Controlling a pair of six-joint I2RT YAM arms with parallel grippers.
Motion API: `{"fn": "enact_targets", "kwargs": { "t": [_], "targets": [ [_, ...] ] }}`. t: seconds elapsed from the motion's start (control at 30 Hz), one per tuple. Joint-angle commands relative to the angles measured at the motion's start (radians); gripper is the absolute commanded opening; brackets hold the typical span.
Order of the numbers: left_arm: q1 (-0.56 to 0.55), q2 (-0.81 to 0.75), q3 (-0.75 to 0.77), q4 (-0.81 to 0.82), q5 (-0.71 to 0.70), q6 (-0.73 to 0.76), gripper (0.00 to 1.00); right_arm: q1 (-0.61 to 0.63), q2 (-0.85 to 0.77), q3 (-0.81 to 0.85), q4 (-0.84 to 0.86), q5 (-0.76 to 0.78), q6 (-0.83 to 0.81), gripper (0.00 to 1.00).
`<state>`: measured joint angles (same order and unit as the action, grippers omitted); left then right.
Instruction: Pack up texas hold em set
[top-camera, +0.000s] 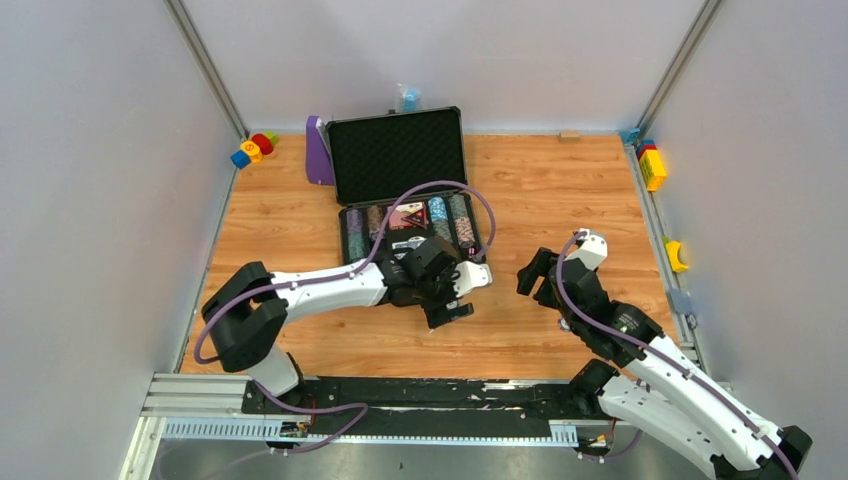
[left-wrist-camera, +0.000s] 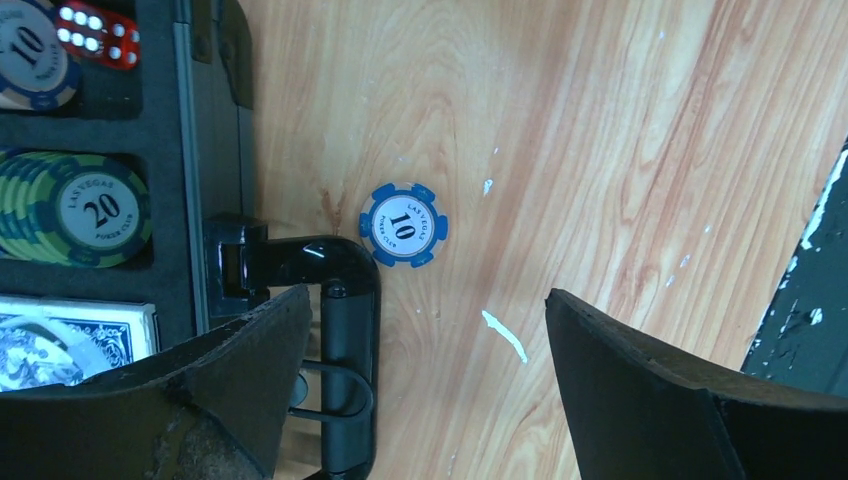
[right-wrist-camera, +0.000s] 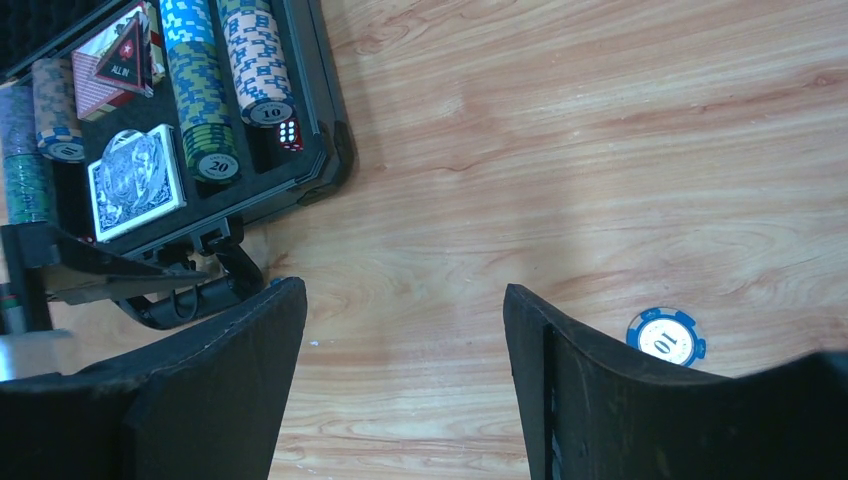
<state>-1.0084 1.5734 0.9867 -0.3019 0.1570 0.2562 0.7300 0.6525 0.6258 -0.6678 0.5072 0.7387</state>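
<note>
Nearly packed, with a chip loose beside the open case

The case (top-camera: 398, 160) sits open at the far middle of the worktop (top-camera: 570, 190), lid raised at the back. Its tray holds rows of chips (top-camera: 448, 222), a card deck (right-wrist-camera: 135, 182) and red dice (left-wrist-camera: 97, 35). Just off the front handle (left-wrist-camera: 340, 300), a blue chip (left-wrist-camera: 404, 224) marked 10 lies flat on the wood, near the handle but apart from it.

The left fingers (top-camera: 462, 298) hang over the handle and that chip, spread wide with nothing between them. The right fingers (top-camera: 535, 280) hover to the right of the case, also apart and empty. The right wrist view shows a blue 10 chip on bare wood by one finger; I cannot tell whether it is the same one.

A purple cable (top-camera: 440, 188) from the left arm arches over the tray. A purple stand (top-camera: 318, 152) stands just beside the lid's left edge. Toy blocks (top-camera: 253, 148) sit in the far left corner and more lie along the right rail, well apart from the case.

A broad stretch of wood lies between the case and the right wall. Grey walls close in three sides, and a black strip (top-camera: 400, 393) marks the near edge
</note>
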Motion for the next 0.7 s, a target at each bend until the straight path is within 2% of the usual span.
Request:
{"fn": "enact_targets", "kwargs": {
  "t": [0.0, 0.17, 0.4, 0.67],
  "targets": [
    [-0.004, 0.047, 0.075, -0.103, 0.020, 0.066, 0.95, 0.001, -0.041, -0.015, 0.030, 0.010, 0.017, 0.73],
    [-0.003, 0.137, 0.141, -0.146, 0.038, 0.094, 0.94, 0.001, -0.068, -0.025, 0.025, 0.036, 0.050, 0.73],
    [-0.003, 0.282, 0.301, -0.292, 0.007, 0.125, 0.88, 0.002, -0.076, -0.012, 0.021, 0.056, 0.051, 0.73],
    [-0.004, 0.356, 0.360, -0.319, -0.068, 0.126, 0.86, 0.002, -0.072, -0.005, 0.014, 0.057, 0.050, 0.73]
  ]
}}
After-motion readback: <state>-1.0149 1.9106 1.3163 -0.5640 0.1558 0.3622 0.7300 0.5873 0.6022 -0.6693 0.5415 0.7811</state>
